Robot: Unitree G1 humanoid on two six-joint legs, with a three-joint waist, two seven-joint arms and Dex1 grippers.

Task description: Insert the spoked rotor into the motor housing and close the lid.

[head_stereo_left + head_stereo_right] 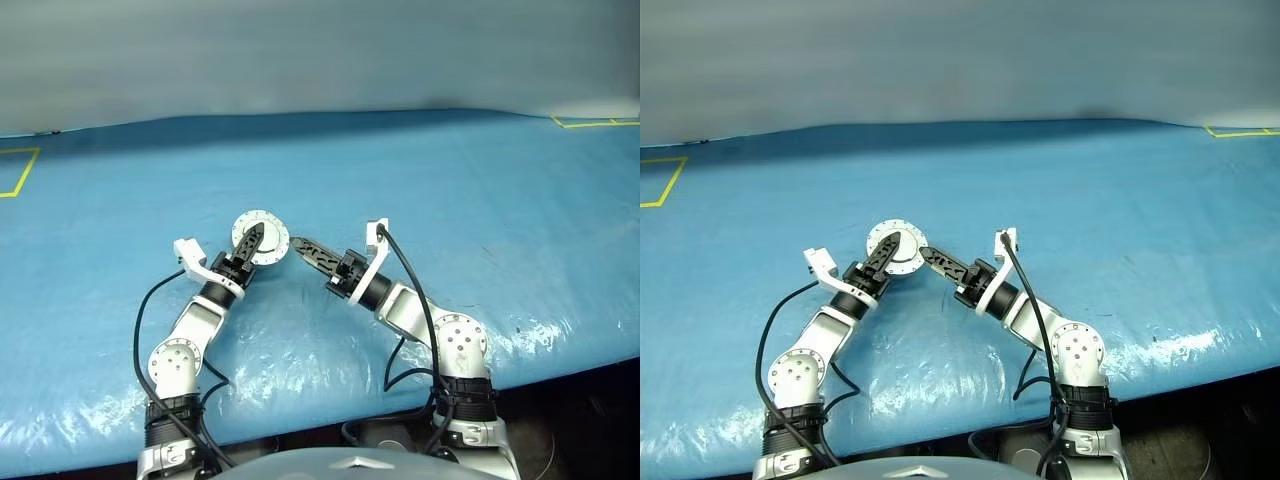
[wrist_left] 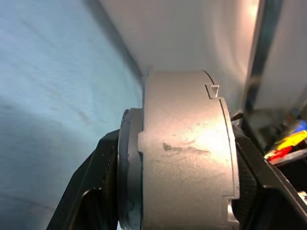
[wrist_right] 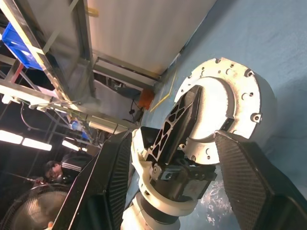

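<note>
Left gripper [image 1: 252, 243] is clamped across a round silver motor unit [image 1: 262, 238], one finger on each flat face. The left wrist view shows the unit [image 2: 187, 153] edge-on between the two black fingers [image 2: 91, 191], a darker disc seated on one side of the grey body. That disc looks like the lid [image 2: 129, 167] already on, though I can't confirm it.

Right gripper [image 1: 300, 247] sits at about 3 o'clock of the unit, just beside it, fingers spread apart and holding nothing. In the right wrist view its two pads [image 3: 244, 172] frame the unit [image 3: 225, 96] without touching.

Progress, as a judgement: the spoked wheel is nowhere loose on the blue table cover [image 1: 480, 200], so it is probably already inside, with the lid likely on. The task is near the end. What's left is maybe pressing the lid fully home and setting the unit down.

Orientation: the unit is held off the cover near the table's middle, nearly flat. Its flange face with bolt holes is turned up towards the head camera and towards the right gripper. Its axle line runs steeply upward, from one left finger to the other.
</note>
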